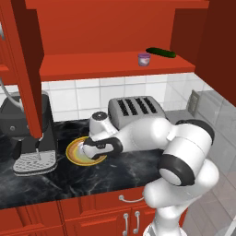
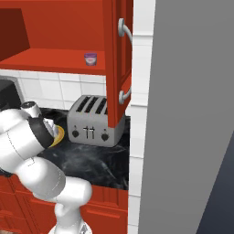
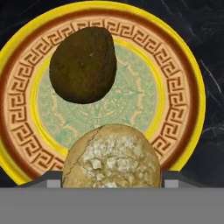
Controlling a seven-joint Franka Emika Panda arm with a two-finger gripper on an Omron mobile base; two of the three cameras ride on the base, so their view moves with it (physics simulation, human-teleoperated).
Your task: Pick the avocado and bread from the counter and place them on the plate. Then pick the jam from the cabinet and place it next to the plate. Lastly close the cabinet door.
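So the avocado is already sitting on the plate, and the bread is right over the plate's near edge, sitting between the tips of the end effector. Looks like it's gripping the bread, though I honestly can't tell if it's let go yet. Still to do, I'd say: the jam is up on the cabinet shelf, and the cabinet door hangs wide open above the tabletop.
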